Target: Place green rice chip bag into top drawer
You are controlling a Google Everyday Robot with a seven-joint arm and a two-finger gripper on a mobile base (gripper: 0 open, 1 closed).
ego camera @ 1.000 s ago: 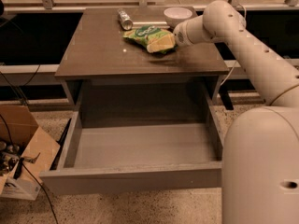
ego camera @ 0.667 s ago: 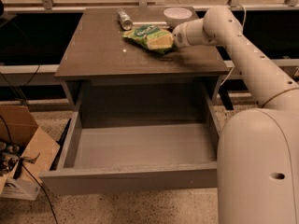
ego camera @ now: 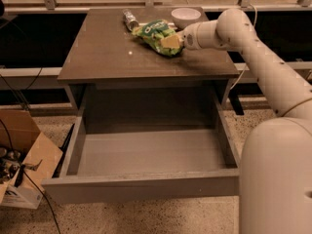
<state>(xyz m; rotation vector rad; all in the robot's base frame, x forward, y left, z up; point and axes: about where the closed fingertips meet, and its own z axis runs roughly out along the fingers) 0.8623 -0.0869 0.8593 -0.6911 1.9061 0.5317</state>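
Green and crinkly, the green rice chip bag (ego camera: 155, 34) lies on the tabletop (ego camera: 112, 55), toward its back right part. Its dark oval label faces up and the yellowish chip picture is at the end nearest your tool. Your tool (ego camera: 178, 40) sits right at that right-hand end of the bag, touching it. You cannot tell from this view whether it is spread wide or closed on the bag. The white arm (ego camera: 263, 62) reaches in from the right, low over the tabletop. Just behind the bag on the left, a small silver can (ego camera: 130, 19) lies on its side. Behind the bag on the right stands a white bowl (ego camera: 185, 16), close to the tool. Below the tabletop, the top drawer (ego camera: 141, 188) is pulled well out toward you, its grey floor and walls in view. A cardboard box (ego camera: 22, 155) sits on the floor to the drawer's left.
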